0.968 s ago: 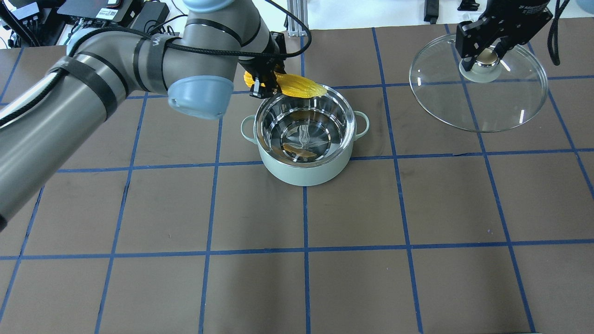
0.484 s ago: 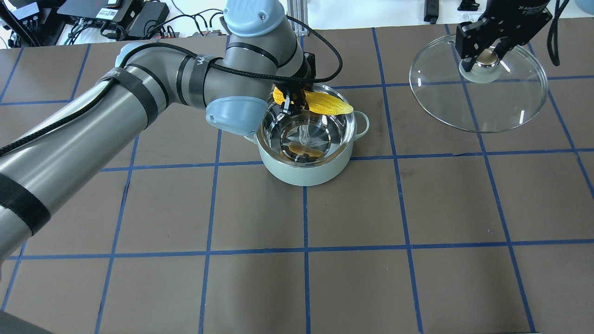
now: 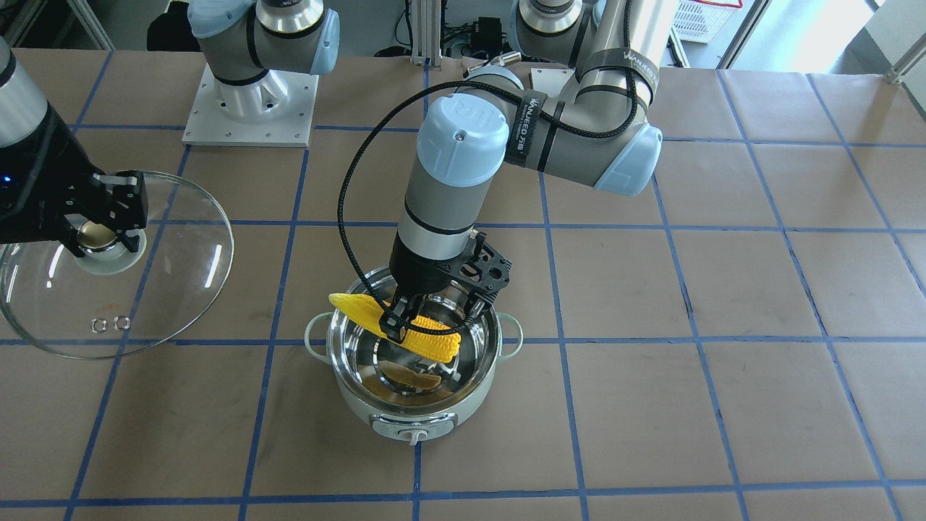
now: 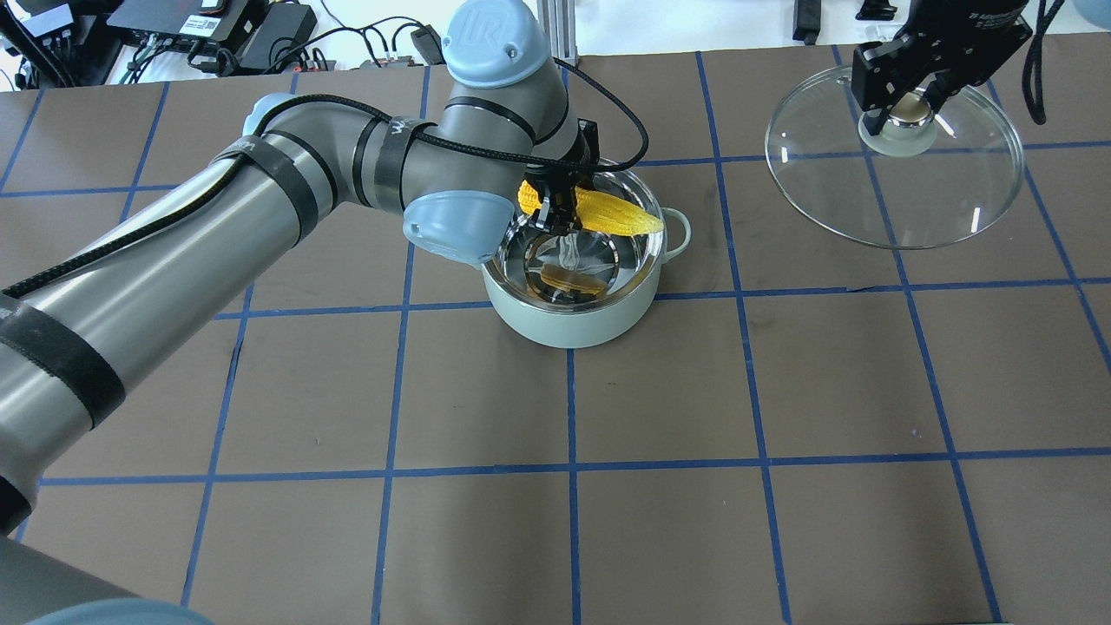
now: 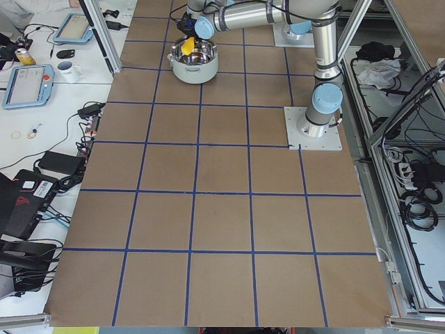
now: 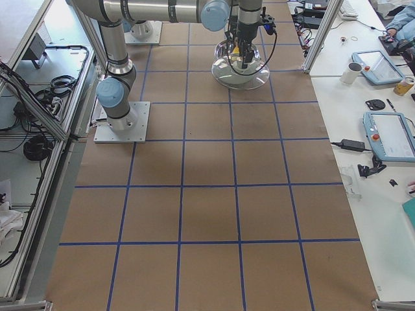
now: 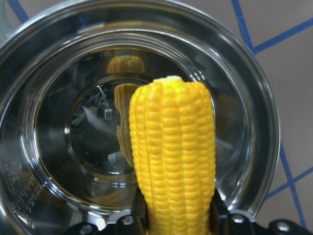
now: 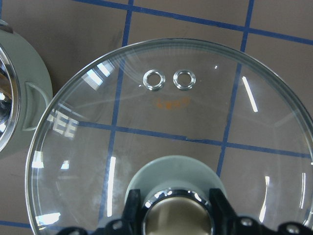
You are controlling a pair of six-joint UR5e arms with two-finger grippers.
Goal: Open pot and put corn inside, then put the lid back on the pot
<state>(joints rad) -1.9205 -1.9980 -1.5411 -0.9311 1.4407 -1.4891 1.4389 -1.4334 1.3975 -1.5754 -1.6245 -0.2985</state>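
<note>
The pot (image 4: 564, 325) stands open mid-table, its steel bowl holding only the corn's reflection; it also shows in the front view (image 3: 414, 427) and the left wrist view (image 7: 44, 161). My left gripper (image 4: 555, 213) (image 3: 398, 325) is shut on the corn (image 4: 612, 213) (image 3: 430, 341) (image 7: 173, 161) near its middle. It holds the corn slanted over the bowl, the tapered tip above the rim by a side handle. My right gripper (image 4: 907, 108) (image 3: 98, 235) (image 8: 178, 210) is shut on the knob of the glass lid (image 4: 903, 195) (image 3: 173, 289) (image 8: 166, 122), held well to the pot's right.
Brown table with a blue tape grid (image 4: 573, 469). The arm bases (image 3: 249, 108) stand at the robot's side of the table. Cables and electronics (image 4: 208, 26) lie beyond the far edge. The left arm's elbow (image 4: 451, 226) is raised high.
My left arm has swung right and carried the corn from the bowl's far-left rim to over the bowl. The right gripper and the lid have not moved.
</note>
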